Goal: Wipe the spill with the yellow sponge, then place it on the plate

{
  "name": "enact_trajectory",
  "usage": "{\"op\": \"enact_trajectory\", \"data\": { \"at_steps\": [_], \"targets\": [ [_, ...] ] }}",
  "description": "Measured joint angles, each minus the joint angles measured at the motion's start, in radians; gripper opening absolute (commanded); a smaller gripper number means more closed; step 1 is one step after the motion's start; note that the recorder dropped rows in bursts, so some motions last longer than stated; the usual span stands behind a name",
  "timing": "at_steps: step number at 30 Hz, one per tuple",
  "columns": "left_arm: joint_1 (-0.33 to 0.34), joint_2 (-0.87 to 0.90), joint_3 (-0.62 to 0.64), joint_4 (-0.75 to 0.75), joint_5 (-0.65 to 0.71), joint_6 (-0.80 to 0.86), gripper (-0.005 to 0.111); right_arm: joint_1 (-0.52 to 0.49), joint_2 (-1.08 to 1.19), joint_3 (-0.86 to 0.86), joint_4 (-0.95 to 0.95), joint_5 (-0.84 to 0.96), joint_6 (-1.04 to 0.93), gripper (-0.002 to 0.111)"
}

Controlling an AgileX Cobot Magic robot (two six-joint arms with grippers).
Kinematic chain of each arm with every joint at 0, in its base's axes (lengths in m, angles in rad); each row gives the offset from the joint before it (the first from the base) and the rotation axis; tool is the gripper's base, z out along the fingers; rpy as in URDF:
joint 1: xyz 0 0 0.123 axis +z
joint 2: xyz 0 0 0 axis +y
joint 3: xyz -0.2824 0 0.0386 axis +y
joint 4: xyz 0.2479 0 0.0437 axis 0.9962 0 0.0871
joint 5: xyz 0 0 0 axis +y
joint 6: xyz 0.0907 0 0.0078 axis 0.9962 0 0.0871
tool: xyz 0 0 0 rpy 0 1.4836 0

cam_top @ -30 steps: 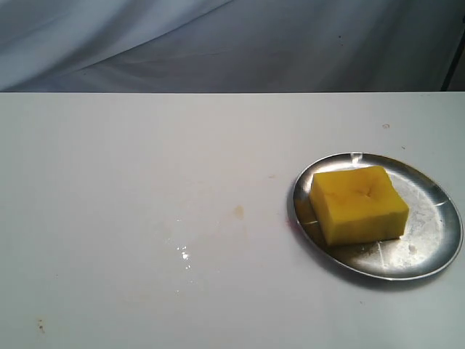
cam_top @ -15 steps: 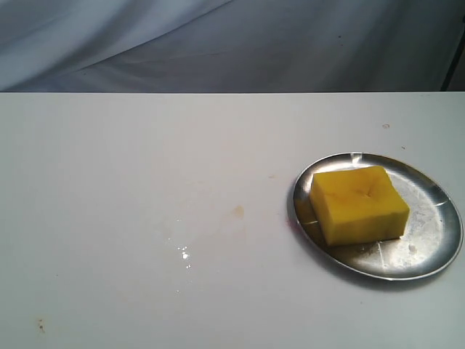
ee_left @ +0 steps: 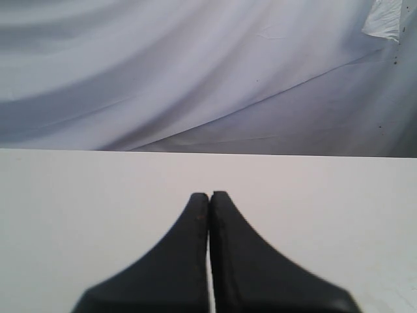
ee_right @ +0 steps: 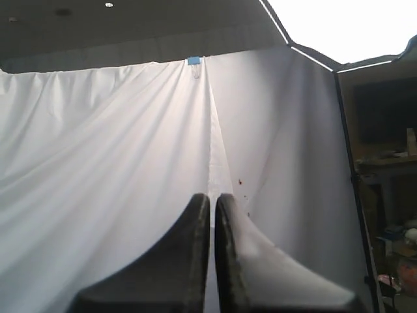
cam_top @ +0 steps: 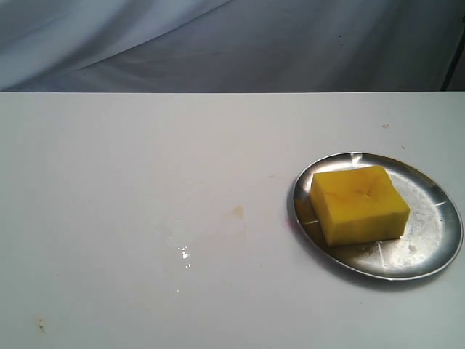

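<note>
- We are seeing no change across the last second: the yellow sponge (cam_top: 360,203) is sitting in the same spot on the plate (cam_top: 438,218), same orientation, nothing shifting on the table (cam_top: 109,167).
- The sponge is lying flat, toward the side of the plate nearer the table's middle, with bare metal showing on the far-right part. Its top is showing faint orange stains and a shallow dent.
- Neither arm is showing in the exterior view.
- The left gripper (ee_left: 209,195) is pressed together with nothing between its tips, hanging over bare table and facing the grey cloth.
- The right gripper (ee_right: 212,197) is also pressed together and empty, aiming up at the white curtain (ee_right: 104,169), well away from the plate.
- The spill (cam_top: 238,211) is showing only as a small tan mark left of the plate, apart from it. A few clear droplets (cam_top: 184,254) are glinting nearer the front edge.
- We are reading this as a settled scene: sponge placed, both arms clear of the plate, so the put-down step is looking done.
- We are flagging the tan mark: it is looking like residue, so we are judging the wipe as not fully clean. We cannot tell from these views whether it is wet or dried.
</note>
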Motion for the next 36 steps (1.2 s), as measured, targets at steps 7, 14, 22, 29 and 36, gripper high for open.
{"op": "enact_trajectory", "data": {
  "at_steps": [7, 14, 22, 29, 36],
  "targets": [
    [0.0, 0.0, 0.0, 0.0, 0.0, 0.0, 0.001, 0.002, 0.0, 0.048, -0.004, 0.015, -0.003, 0.0],
    [0.0, 0.0, 0.0, 0.0, 0.0, 0.0, 0.001, 0.027, 0.0, 0.259, -0.006, -0.088, -0.075, 0.0],
    [0.0, 0.0, 0.0, 0.0, 0.0, 0.0, 0.001, 0.029, 0.002, 0.491, 0.196, -0.12, -0.165, 0.0],
    [0.0, 0.0, 0.0, 0.0, 0.0, 0.0, 0.001, 0.029, 0.002, 0.6, 0.255, -0.24, -0.186, 0.0],
    [0.0, 0.0, 0.0, 0.0, 0.0, 0.0, 0.001, 0.029, 0.002, 0.615, 0.261, -0.268, -0.397, 0.0]
  ]
}}
